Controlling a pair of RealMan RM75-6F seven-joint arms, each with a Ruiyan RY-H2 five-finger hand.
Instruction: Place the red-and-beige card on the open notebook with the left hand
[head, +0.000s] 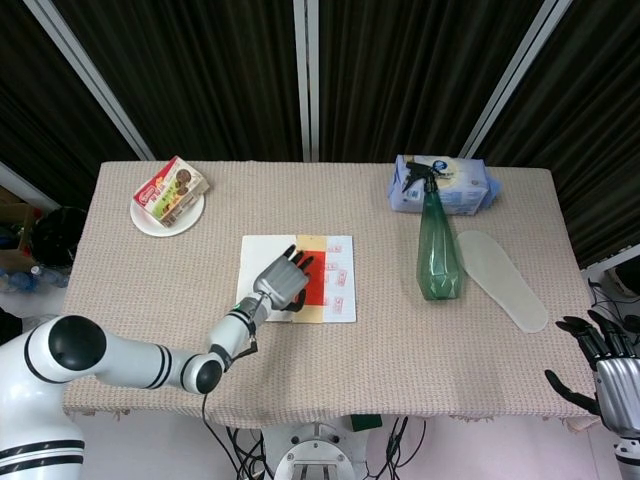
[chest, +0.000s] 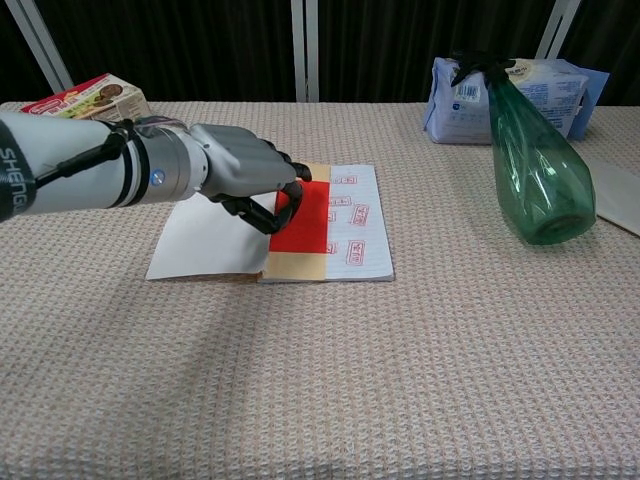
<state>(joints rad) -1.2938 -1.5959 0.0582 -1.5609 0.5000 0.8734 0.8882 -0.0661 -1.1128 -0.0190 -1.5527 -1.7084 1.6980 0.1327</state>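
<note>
The red-and-beige card (chest: 305, 230) is lying flat on the open notebook (chest: 352, 235), covering the strip along the notebook's spine, with its red part in the middle and a beige band at each of the far and near edges. In the head view the same card (head: 313, 283) is sitting in the middle of the notebook (head: 340, 280), between the blank left page and the stamped right page.

The left robot hand (chest: 245, 180) is hovering over the notebook's left page, just beside the card's left edge. Its fingers (chest: 285, 195) are curling inward with the dark fingertips hanging over or touching the card's red edge; I cannot tell whether they are actually in contact. The card is lying flat, so this robot hand looks released, holding nothing. In the head view the left robot hand (head: 281, 283) is overlapping the boundary between the white page and the card.

The right robot hand (head: 603, 365) is resting well apart from the notebook, off the table's right corner, fingers spread and empty.

Right of the notebook, a green spray bottle (chest: 532, 160) is lying on the table (chest: 400, 380), with a blue wipes pack (chest: 520, 95) behind it. Far left of the notebook, a snack box (head: 170, 188) is sitting on a white plate (head: 150, 222).
</note>
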